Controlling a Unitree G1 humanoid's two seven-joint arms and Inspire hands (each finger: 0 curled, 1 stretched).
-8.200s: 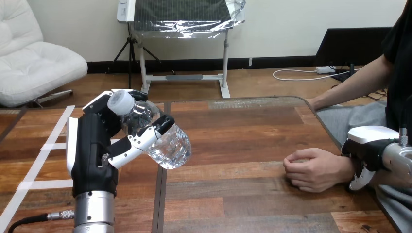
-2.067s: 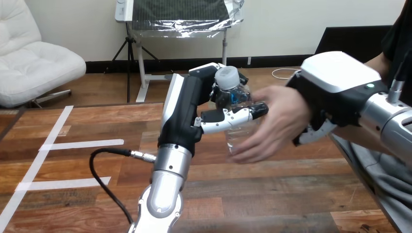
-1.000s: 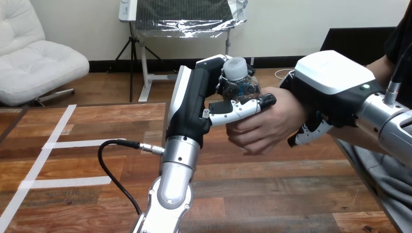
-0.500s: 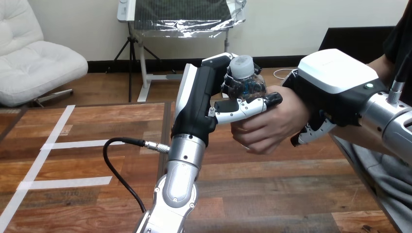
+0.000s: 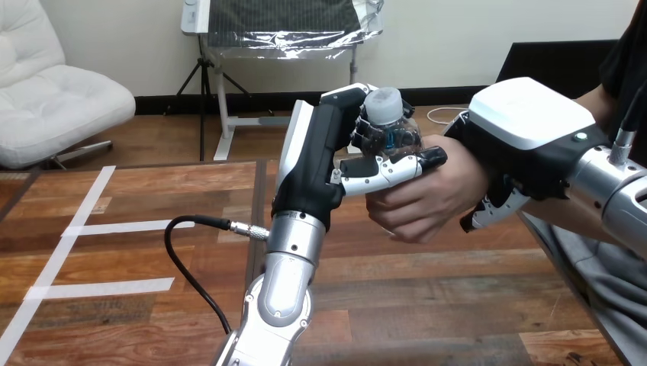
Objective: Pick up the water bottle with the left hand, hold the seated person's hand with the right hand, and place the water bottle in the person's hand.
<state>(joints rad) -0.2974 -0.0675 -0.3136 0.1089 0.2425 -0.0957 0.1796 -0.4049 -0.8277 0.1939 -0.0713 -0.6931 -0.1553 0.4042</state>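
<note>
A clear water bottle (image 5: 387,126) with a white cap stands upright above the table's middle. My left hand (image 5: 324,164) is shut on it, its thumb across the front and its fingers behind. The person's hand (image 5: 423,194) wraps round the bottle's lower part from the right, hiding most of it. My right hand (image 5: 519,141) lies over the person's wrist from above, its fingers curled down round the wrist's near side.
The wooden table (image 5: 427,305) stretches below the hands, with a seam down its middle. White tape lines (image 5: 91,229) mark its left part. A black cable (image 5: 191,259) loops from my left forearm. The person's arm (image 5: 587,213) runs to the right edge.
Since a second ago my left hand has carried the bottle slightly up and right. The person's hand has stayed wrapped round the bottle. My right hand has kept its hold on the wrist.
</note>
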